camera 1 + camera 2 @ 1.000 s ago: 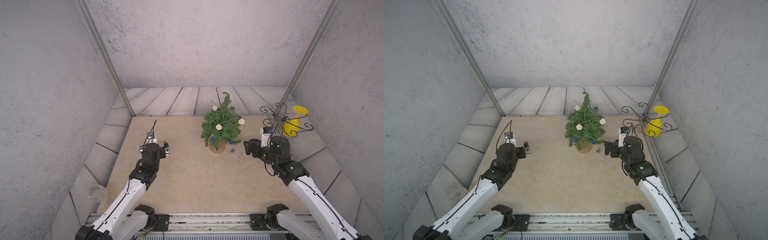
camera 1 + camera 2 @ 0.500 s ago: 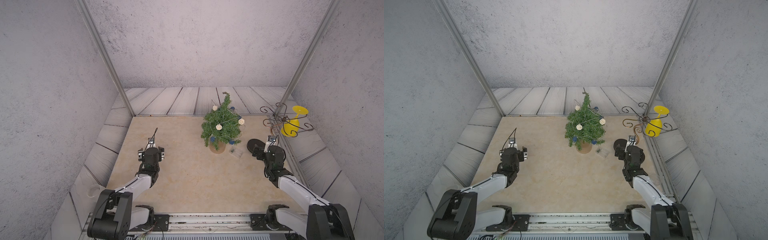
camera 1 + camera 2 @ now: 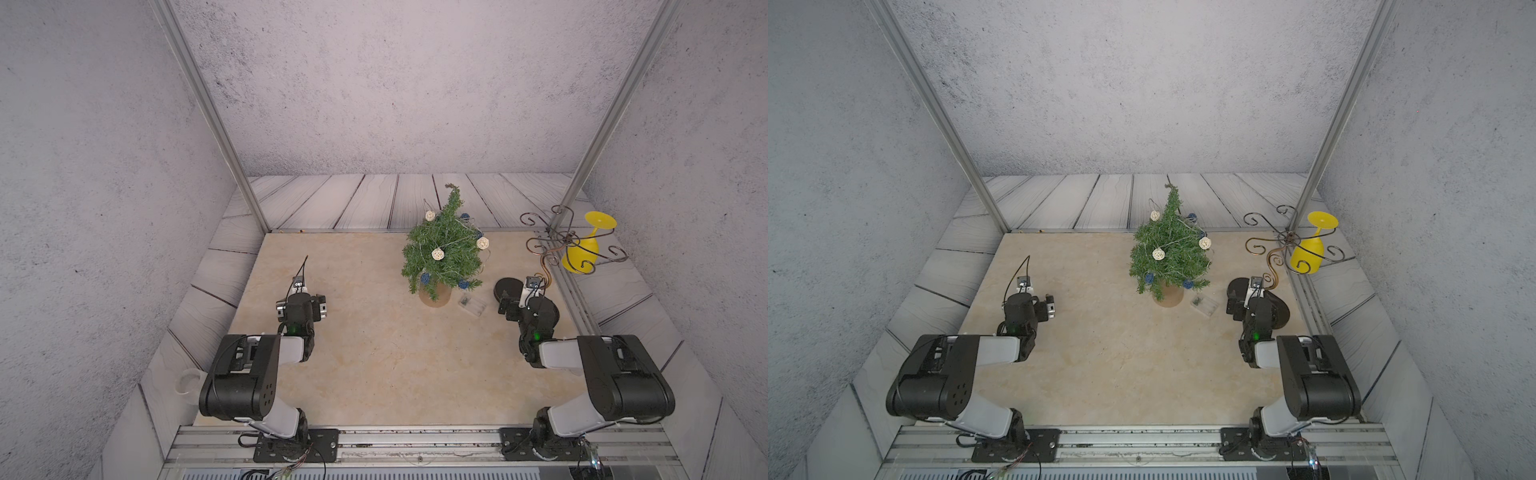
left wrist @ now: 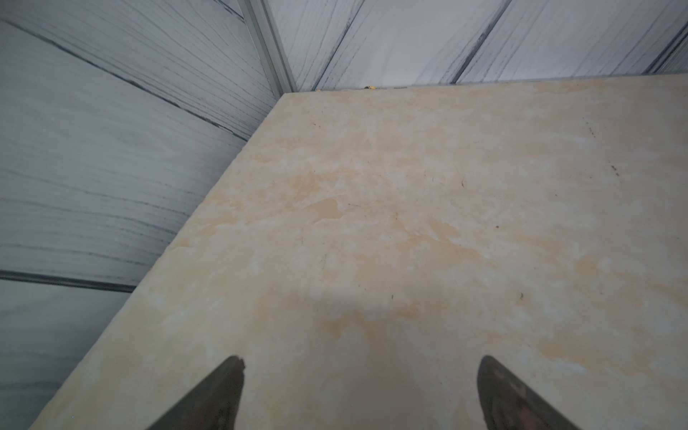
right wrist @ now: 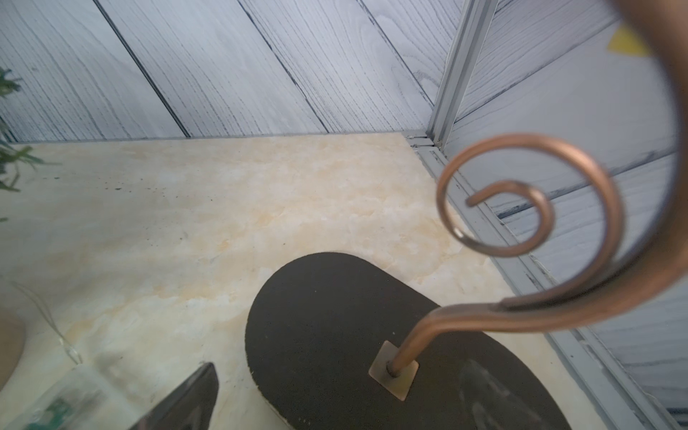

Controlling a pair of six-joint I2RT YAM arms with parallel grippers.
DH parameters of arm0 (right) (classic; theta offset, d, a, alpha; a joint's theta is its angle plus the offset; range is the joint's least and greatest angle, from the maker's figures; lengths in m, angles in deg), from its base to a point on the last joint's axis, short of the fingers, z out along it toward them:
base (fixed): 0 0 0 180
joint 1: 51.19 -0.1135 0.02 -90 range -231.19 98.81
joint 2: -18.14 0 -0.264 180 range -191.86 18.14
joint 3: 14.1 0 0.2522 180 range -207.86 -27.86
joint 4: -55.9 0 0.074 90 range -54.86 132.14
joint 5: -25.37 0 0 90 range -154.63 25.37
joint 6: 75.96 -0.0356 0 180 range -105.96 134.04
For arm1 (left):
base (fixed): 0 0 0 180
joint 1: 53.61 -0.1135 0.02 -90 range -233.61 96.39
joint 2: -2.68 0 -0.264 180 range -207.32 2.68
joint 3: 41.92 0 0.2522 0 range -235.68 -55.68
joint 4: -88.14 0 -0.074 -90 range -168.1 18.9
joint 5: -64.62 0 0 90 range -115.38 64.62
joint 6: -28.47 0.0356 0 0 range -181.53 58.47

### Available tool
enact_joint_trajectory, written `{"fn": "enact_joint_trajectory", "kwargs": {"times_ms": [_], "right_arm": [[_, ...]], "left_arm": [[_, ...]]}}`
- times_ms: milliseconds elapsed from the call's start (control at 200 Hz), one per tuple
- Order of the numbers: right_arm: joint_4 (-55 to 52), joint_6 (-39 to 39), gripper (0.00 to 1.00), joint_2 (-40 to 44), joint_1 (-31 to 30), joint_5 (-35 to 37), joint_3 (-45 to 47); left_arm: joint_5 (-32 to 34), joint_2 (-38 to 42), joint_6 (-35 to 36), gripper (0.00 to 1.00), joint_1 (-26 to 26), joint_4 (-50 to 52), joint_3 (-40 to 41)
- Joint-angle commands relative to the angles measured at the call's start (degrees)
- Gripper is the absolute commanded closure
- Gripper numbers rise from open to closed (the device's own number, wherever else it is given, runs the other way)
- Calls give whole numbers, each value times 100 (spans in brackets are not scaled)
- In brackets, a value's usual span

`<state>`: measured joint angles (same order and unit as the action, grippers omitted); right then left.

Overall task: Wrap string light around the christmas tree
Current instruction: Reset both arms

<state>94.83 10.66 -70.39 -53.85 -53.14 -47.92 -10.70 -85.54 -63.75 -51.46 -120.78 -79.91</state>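
String light drapes the christmas tree mid-back of the surface, battery box at its foot; left claw and right claw spread, empty (right one beside the wire stand), so snagging the loose lead could topple the tree.

Table centre and left open; christmas tree far centre; wire stand crowds right tool.

A robot test booth, lab-like and not a home: grey textured panels and aluminium posts box in a marble-look tabletop under the left gripper and right gripper, printed wood-plank sheets rise beyond them, and a metal rail behind them carries both arm bases
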Motion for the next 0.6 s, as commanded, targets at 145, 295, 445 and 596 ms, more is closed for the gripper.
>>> {"fn": "enact_joint_trajectory", "kwargs": {"times_ms": [145,295,445,596], "right_arm": [[-125,-123,1,-151,15,360,-327],[-181,-127,1,-123,11,381,-332],[-175,-77,1,-146,4,330,-341],[-499,48,1,-205,61,-315,-540]], "left_arm": [[-773,32,56,3,-171,33,-244],[-1032,39,84,3,-232,102,-273],[-1176,24,116,3,-240,142,-302],[-1160,35,125,3,-233,137,-288]]}}
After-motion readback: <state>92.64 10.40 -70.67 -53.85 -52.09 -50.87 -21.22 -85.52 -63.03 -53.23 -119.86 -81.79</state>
